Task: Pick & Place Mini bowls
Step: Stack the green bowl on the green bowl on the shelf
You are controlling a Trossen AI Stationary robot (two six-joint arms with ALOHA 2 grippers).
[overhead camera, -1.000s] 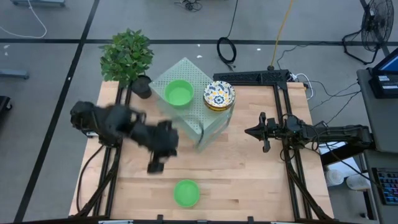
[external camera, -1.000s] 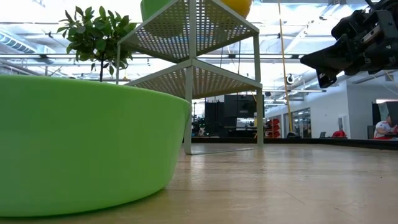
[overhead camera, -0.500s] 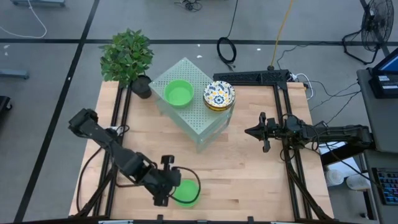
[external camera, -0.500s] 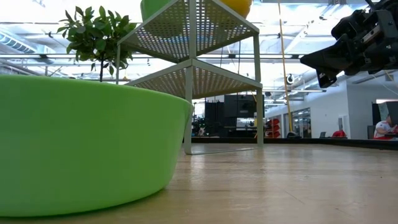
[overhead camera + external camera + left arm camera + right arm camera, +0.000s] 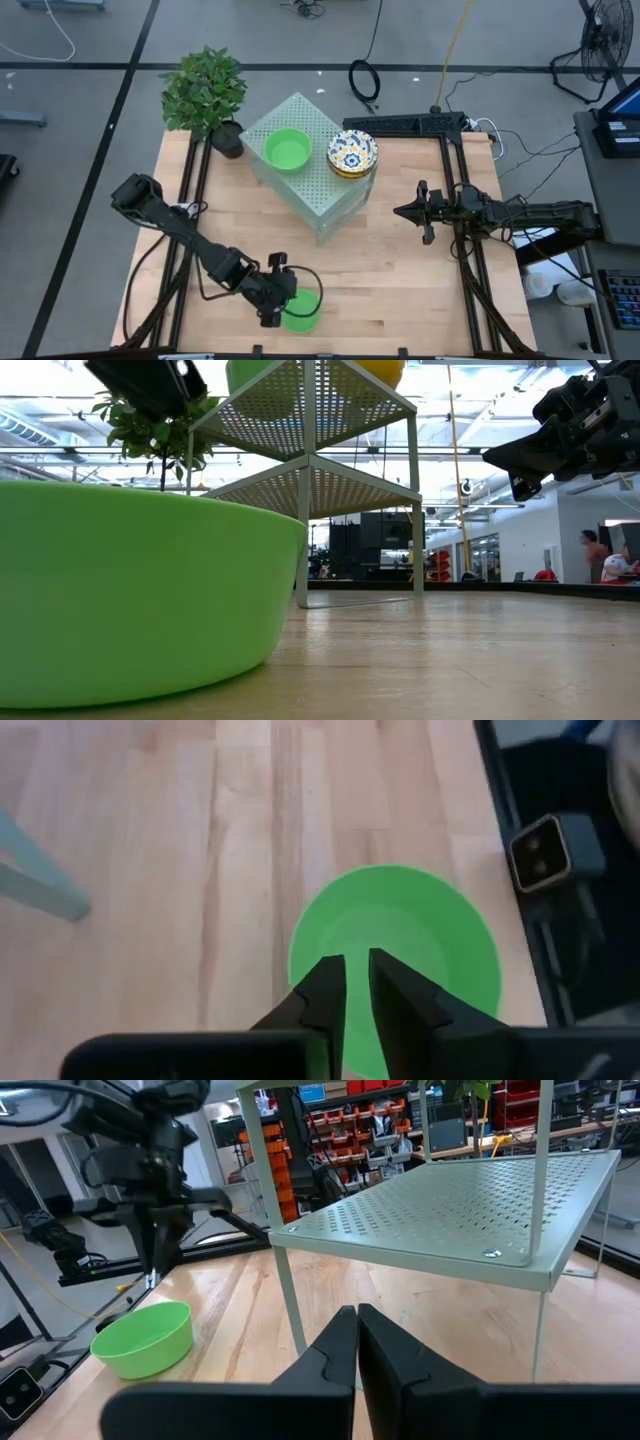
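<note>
One plain green mini bowl (image 5: 302, 312) rests on its base near the table's front edge; it also shows as the green mini bowl (image 5: 420, 935) in the left wrist view. My left gripper (image 5: 357, 962) hangs just above its rim on the table's left side, slanting down, fingers a narrow gap apart with nothing between them. Seen from the right wrist, my left gripper (image 5: 158, 1250) stands clear above the bowl (image 5: 145, 1340). A second green bowl (image 5: 287, 150) and a stack of floral bowls (image 5: 352, 152) sit on the perforated shelf. My right gripper (image 5: 402, 212) waits shut at the right.
The pale green perforated shelf (image 5: 310, 190) stands at the table's far middle on thin legs, with a potted plant (image 5: 205, 90) at the far left corner. Bare wood lies between the shelf and the front bowl. The low camera (image 5: 545, 860) sits just on the near side of the bowl.
My left gripper has swung from beside the shelf toward the table's near edge and come down over the green bowl at the front. The bowl has stayed where it was. My right arm has kept still.
</note>
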